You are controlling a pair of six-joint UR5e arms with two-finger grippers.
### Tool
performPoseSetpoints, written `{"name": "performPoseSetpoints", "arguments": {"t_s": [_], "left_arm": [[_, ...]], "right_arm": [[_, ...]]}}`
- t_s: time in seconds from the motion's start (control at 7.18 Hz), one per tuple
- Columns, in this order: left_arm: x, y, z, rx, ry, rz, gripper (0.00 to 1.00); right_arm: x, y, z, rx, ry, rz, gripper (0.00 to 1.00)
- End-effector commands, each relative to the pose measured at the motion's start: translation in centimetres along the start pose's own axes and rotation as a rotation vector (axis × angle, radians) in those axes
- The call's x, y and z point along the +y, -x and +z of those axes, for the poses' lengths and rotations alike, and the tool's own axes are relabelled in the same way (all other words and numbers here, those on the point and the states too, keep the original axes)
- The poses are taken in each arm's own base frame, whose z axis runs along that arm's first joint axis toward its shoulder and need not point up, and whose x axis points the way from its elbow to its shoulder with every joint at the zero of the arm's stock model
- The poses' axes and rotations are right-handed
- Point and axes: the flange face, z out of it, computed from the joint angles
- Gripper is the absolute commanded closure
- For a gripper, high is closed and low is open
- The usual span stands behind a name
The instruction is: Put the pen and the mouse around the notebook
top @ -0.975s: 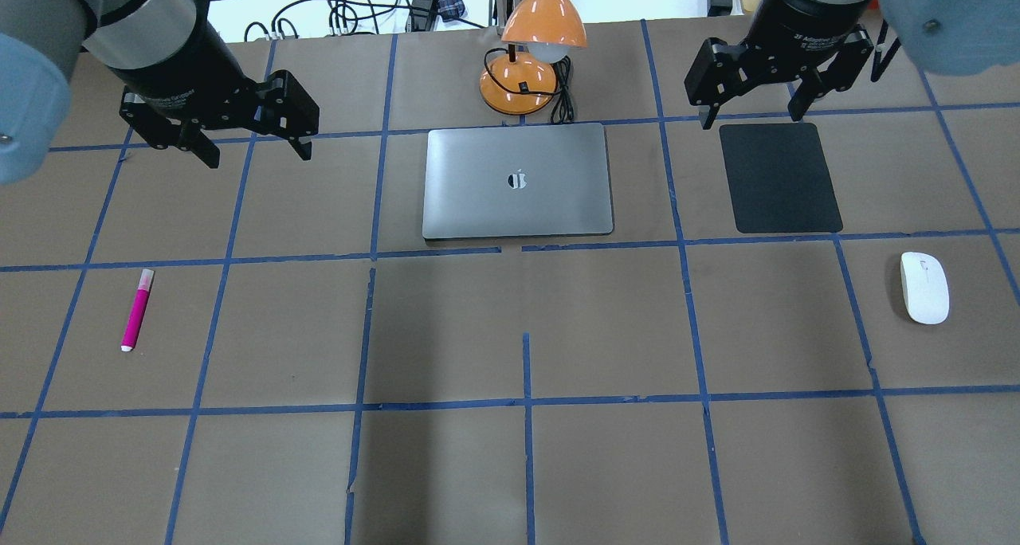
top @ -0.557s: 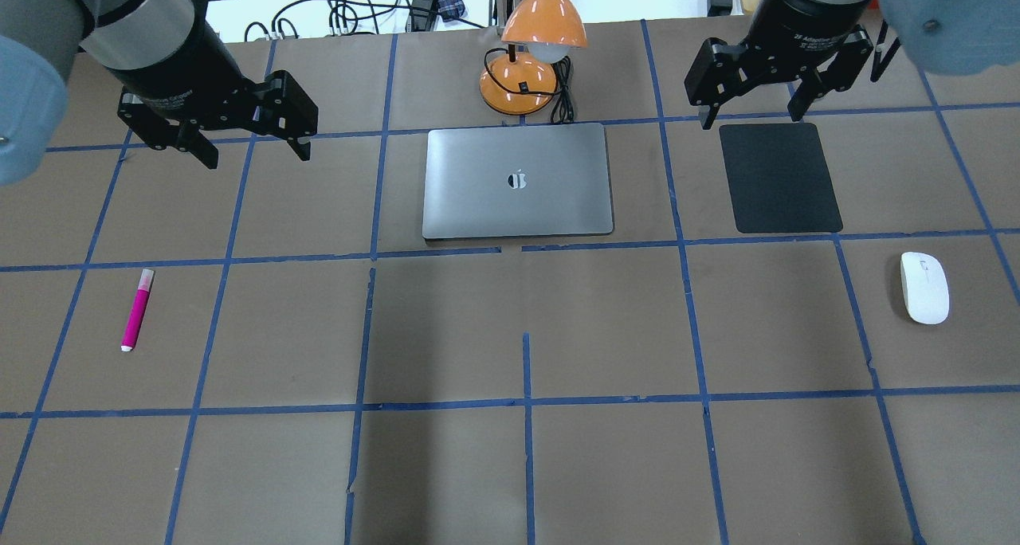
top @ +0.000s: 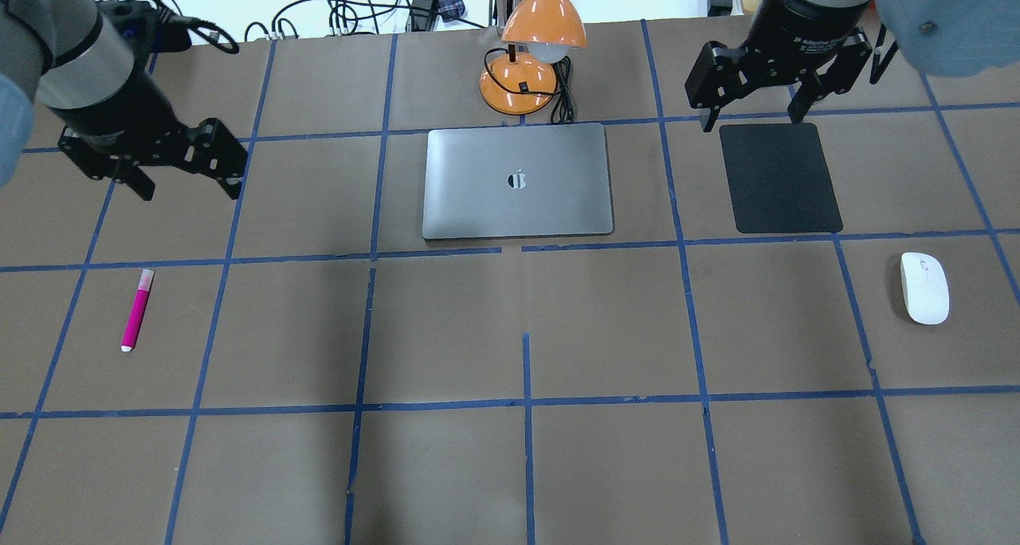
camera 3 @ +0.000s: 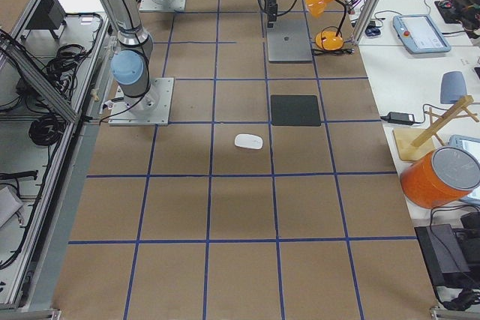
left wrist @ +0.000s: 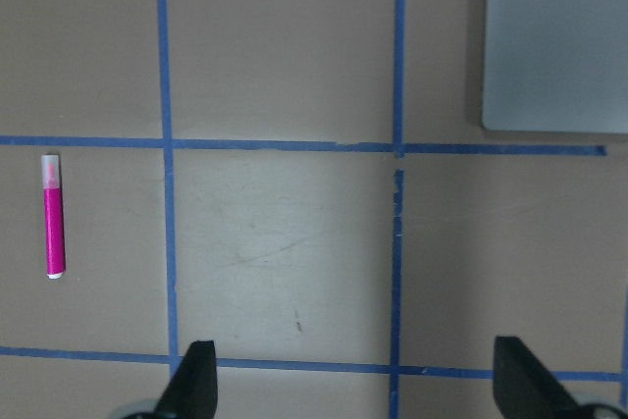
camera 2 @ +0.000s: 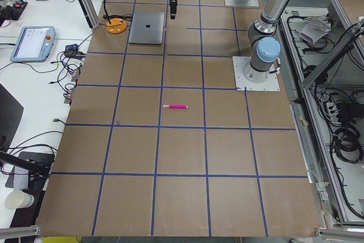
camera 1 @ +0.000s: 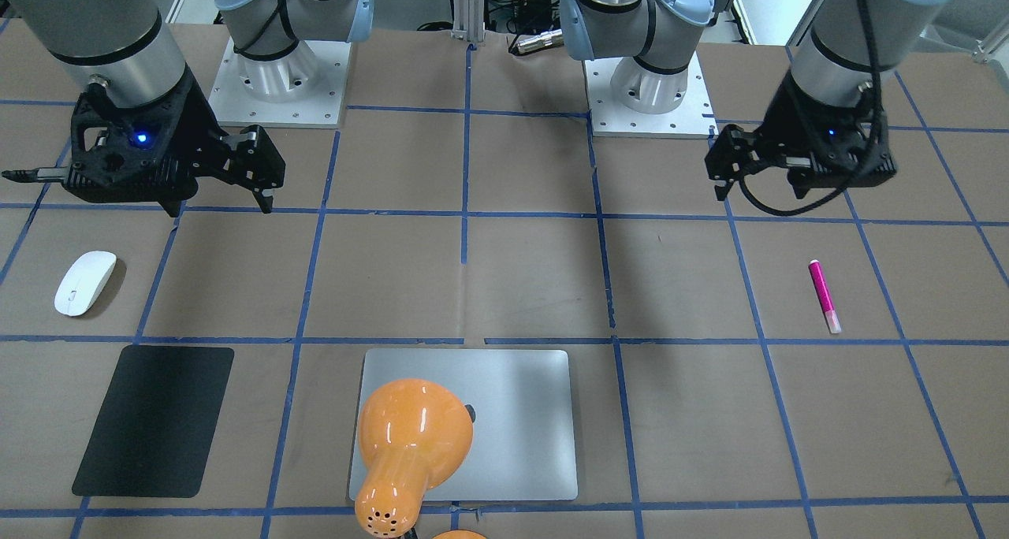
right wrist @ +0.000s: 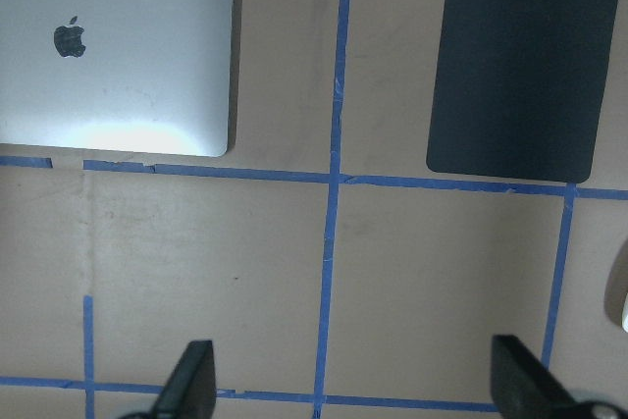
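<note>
Left claw point(top: 192, 196) now nearer pen point(top: 136, 309), above blue-taped brown table point(top: 446, 330).

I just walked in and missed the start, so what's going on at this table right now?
Nothing is being held yet. Both arms hover with open, empty grippers: the left gripper over bare table to the notebook's left, the right gripper over bare table on the robot's side of the black mat. The pen lies alone on the robot's left and the mouse alone on its right, both well apart from the closed notebook. Neither has been placed beside it.
</note>
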Motion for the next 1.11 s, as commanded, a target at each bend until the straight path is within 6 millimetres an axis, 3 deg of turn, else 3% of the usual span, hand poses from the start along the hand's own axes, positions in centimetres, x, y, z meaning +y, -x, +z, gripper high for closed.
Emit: {"name": "performPoseSetpoints", "arguments": {"t_s": [0.0, 0.14, 0.28, 0.42, 0.56, 0.7, 0.97], "left_arm": [[-0.6, 10.3, 10.4, -0.001, -0.006, 0.026, 0.0], [0.1, 12.7, 15.5, -0.013, -0.013, 0.107, 0.0], [0.8, 16.0, 19.7, -0.021, -0.029, 0.099, 0.0], [0.3, 18.4, 23.0, -0.016, -0.003, 0.082, 0.0], [-0.7, 19.2, 24.9, -0.006, 0.016, 0.082, 0.0], [-1.2, 19.4, 26.3, 0.009, 0.035, 0.083, 0.0], [-1.3, 19.5, 28.0, 0.028, 0.06, 0.09, 0.01]], "right_arm": [[-0.5, -2.9, 2.5, 0.002, 0.045, 0.011, 0.0], [-0.5, -7.7, 4.7, -0.001, 0.08, 0.081, 0.0], [0.4, -13.8, 8.2, -0.025, 0.129, 0.158, 0.0], [1.2, -20.9, 12.2, -0.03, 0.101, 0.126, 0.0], [2.2, -25.2, 16.4, -0.03, 0.078, 0.081, 0.0], [3.0, -28.3, 20.4, -0.015, 0.056, 0.073, 0.0], [3.5, -32.0, 25.5, -0.003, 0.05, 0.061, 0.0]]}}
